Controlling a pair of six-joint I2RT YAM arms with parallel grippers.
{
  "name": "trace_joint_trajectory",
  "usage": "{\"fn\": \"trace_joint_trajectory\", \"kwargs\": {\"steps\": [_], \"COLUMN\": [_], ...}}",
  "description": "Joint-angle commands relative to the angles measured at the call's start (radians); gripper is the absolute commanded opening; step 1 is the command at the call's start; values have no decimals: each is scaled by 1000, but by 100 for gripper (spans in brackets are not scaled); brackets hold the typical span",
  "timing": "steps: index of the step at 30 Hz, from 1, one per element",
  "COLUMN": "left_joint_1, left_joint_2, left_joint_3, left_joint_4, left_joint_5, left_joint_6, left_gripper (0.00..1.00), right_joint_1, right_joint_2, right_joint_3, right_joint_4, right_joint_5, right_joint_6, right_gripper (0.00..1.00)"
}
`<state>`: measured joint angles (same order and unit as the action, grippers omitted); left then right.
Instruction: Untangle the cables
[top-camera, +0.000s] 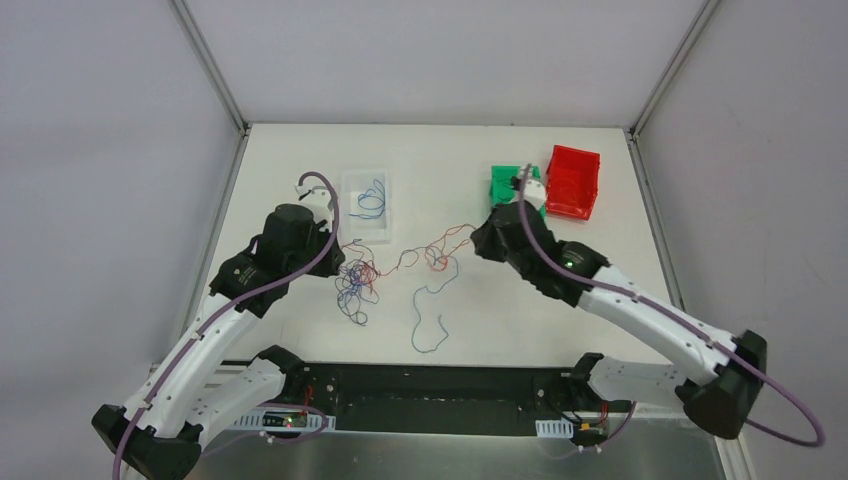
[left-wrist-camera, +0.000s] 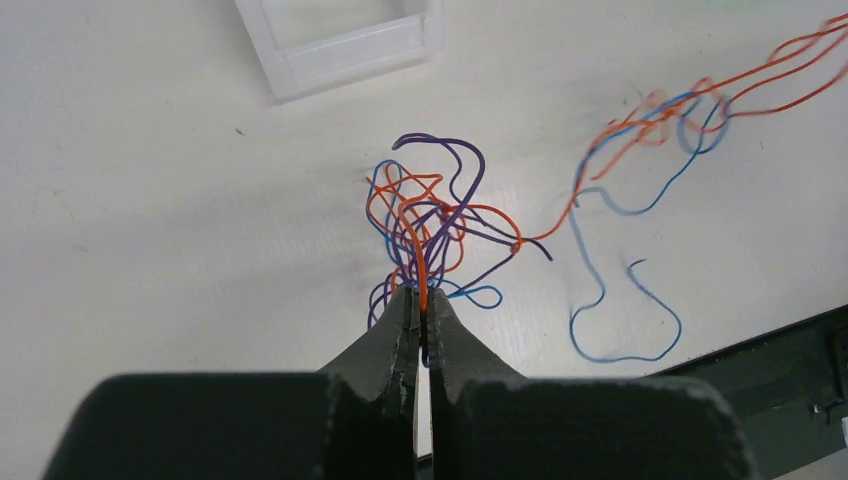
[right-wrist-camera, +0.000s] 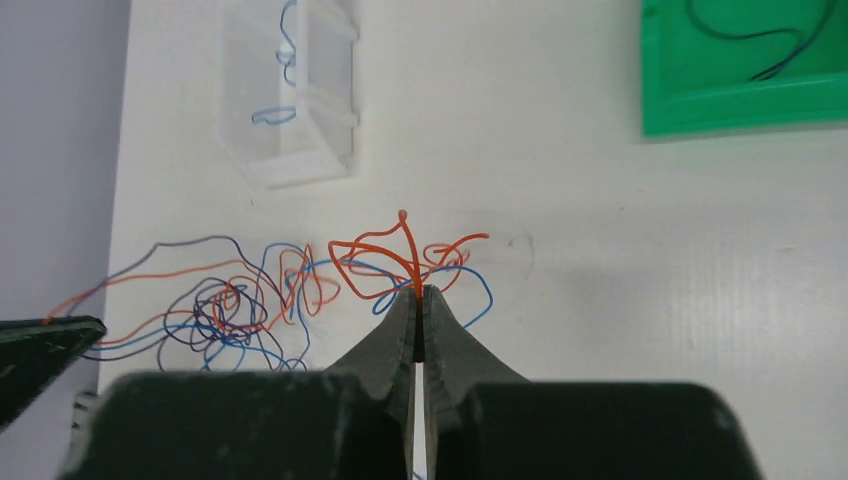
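Note:
The cables (top-camera: 356, 282) lie as a knot of thin red, blue and dark purple wires in the left part of the table. Red strands (top-camera: 440, 246) run right from the knot, and a loose blue loop (top-camera: 430, 322) trails toward the near edge. My left gripper (left-wrist-camera: 422, 300) is shut on a red strand and a dark one rising out of the knot (left-wrist-camera: 425, 215). It sits at the knot's left side (top-camera: 338, 262). My right gripper (right-wrist-camera: 417, 293) is shut on a red strand (right-wrist-camera: 405, 250) at the right end of the cables (top-camera: 478, 238).
A clear plastic box (top-camera: 365, 205) with a blue wire inside stands behind the knot. A green bin (top-camera: 508, 184) holding a dark wire and a red bin (top-camera: 572, 182) stand at the back right, just behind my right wrist. The black base rail (top-camera: 440, 395) runs along the near edge.

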<state>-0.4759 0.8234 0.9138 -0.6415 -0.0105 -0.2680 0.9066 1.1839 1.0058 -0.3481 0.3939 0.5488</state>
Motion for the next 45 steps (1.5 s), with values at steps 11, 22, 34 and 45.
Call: {"fn": "trace_joint_trajectory", "kwargs": {"steps": [11,22,34,45], "left_joint_1": [6,6,6,-3], "left_joint_2": [7,-62,58,88], "left_joint_3": [6,11,79,69], "left_joint_4": [-58,-105,-23,90], "left_joint_5": [-225,-455,121,352], "left_joint_6": [-6,-97,-7,-14], "left_gripper": [0,0,0,95], "right_joint_1": [-219,-597,-597,-597], "right_joint_2": [-267,-286,-281,-203], "right_joint_3": [284,159,205,416], "right_joint_4": [-415,-450,-300,-253], "right_joint_5": [420,167,-425,-635], "right_joint_6": [-85,-15,-90,-2], "right_gripper": [0,0,0,0]}}
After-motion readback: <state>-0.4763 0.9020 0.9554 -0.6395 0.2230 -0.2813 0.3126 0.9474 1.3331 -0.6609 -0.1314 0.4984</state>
